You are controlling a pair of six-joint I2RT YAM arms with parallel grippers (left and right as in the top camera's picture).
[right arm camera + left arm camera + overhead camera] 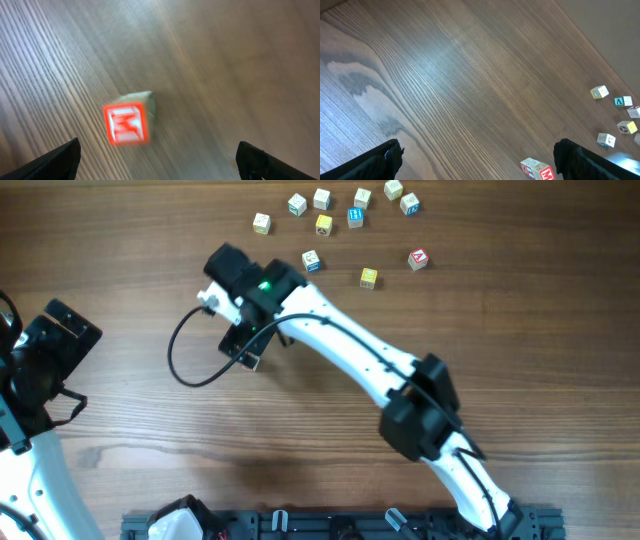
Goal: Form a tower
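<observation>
**K:** State of the right gripper (158,150)?

**R:** Jaws wide, with one finger at each lower corner of the right wrist view. Nothing touches either finger, so it holds nothing.

**K:** Where is the red M cube from it?

**R:** Directly below, between the two fingers but apart from both. It sits closer to the finger on the picture's left. The red M cube (126,124) lies face up, and its own pale side (144,99) shows at its far edge. The picture is blurred, but I see no cubes beneath.

**K:** Long axis?

**R:** None for a single cube, by my judgement. A sideways move along the finger line would risk clipping the cube with the nearer finger. Straight up looks like the safe way out.

**K:** And the left gripper (477,150)?

**R:** Jaws also wide, and empty. From it the red M cube lies ahead, off toward the finger on the right of its picture, and well apart. The right arm is by far the nearer.

**K:** Where would the next cube come from?

**R:** The loose letter cubes (323,224) lie scattered beyond the right gripper, on the side away from its arm's base. The red-and-white A cube (418,259) sits off to one side of that group. They are nearer the right arm than the left, so I expect the right arm fetches.
</observation>
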